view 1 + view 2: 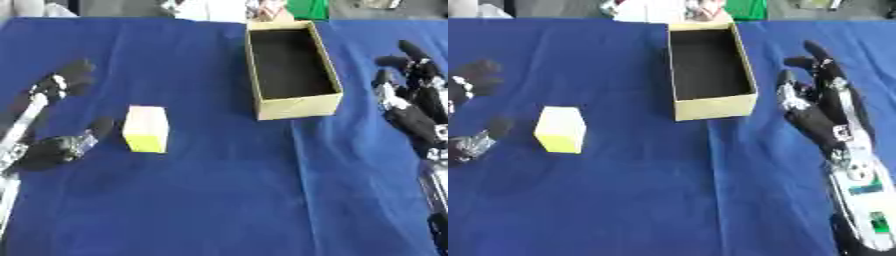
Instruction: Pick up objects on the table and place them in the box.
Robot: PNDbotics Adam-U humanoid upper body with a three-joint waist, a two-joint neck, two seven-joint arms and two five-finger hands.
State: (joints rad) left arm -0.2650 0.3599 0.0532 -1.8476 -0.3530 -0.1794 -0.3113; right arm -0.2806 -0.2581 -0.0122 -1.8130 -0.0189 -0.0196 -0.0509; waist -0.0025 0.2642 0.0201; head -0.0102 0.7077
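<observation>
A yellow block [146,128] lies on the blue tablecloth, left of centre. My left hand [54,120] is just to its left, open, with fingers above and thumb below at the block's height, a small gap apart from it. An open cardboard box [291,68] stands at the back, right of centre, with a dark, empty inside. My right hand [824,107] rests open to the right of the box, fingers stretched toward the far edge, holding nothing.
The blue cloth [227,200] covers the whole table. White and green things [262,9] lie beyond the far edge behind the box.
</observation>
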